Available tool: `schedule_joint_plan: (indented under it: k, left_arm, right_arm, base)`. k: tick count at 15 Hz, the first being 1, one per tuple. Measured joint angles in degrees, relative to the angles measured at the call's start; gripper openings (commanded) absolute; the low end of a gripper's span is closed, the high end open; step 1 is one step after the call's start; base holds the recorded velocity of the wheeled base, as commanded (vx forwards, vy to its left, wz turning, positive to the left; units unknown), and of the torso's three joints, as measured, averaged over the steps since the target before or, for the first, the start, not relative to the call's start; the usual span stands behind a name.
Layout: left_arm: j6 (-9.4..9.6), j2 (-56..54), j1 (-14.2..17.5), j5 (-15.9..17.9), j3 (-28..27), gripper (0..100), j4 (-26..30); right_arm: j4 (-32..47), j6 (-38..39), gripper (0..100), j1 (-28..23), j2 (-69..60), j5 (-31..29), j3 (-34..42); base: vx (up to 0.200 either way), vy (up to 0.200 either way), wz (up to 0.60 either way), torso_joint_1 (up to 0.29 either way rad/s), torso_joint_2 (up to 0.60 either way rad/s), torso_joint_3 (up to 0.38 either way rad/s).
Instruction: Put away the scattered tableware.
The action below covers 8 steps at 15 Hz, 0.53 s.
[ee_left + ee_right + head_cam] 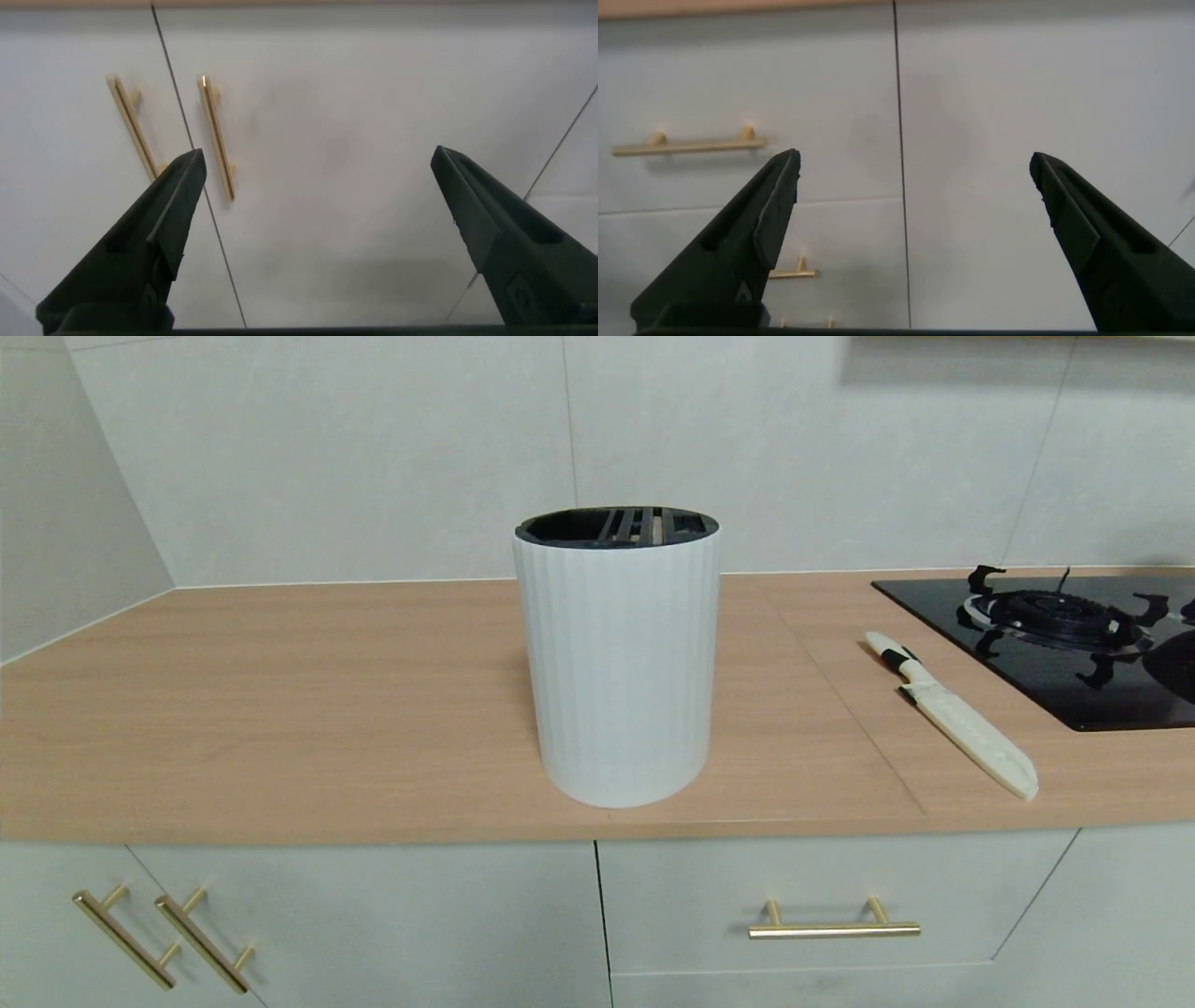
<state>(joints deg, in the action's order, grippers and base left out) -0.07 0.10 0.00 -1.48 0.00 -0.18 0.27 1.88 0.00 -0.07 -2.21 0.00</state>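
Closest in, both tools sit low, facing the cabinet fronts under the worktop. The left gripper (318,159) has its jaws spread wide with nothing between them, looking at a pair of brass bar handles (217,135). The right gripper (915,159) is just as wide apart and empty, with a drawer handle (691,145) ahead of it.

Up on the wooden countertop (280,709), the white ribbed knife holder (621,663) stands upright near the front edge, its black slotted top open to the ceiling. At its 3 o'clock, well apart from it, lies the knife (952,714), flat on the wood. Its long axis runs from 11 o'clock at the handle to 5 o'clock at the pale blade tip, which points back towards the robot.

That puts it on the right arm's side, so I'd call the right the nearer one. Both arms must come up over the counter edge first.

Just past the knife at 2 o'clock sits the black gas hob (1055,635), close alongside. Behind everything is the tiled wall (327,448).
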Motion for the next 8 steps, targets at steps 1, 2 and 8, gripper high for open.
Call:
schedule_joint_plan:
  k: [1,2,8]
  left_arm:
    - [0.00,0.00,0.00,0.02,0.00,100,-0.02]
    - [0.00,0.00,0.00,0.02,0.00,100,0.00]
    - [0.00,0.00,0.00,0.02,-0.02,100,0.00]
  right_arm:
    - [0.00,-0.02,100,0.00,0.00,0.00,0.00]
    - [-0.02,-0.02,100,0.00,0.00,0.00,0.00]
    - [0.00,-0.02,100,0.00,0.00,0.00,0.00]
  base:
    - [0.000,0.000,0.00,0.198,-0.47,-0.281]
    - [0.000,0.000,0.00,0.203,-0.47,-0.281]
    - [0.000,0.000,0.00,0.210,-0.48,-0.282]
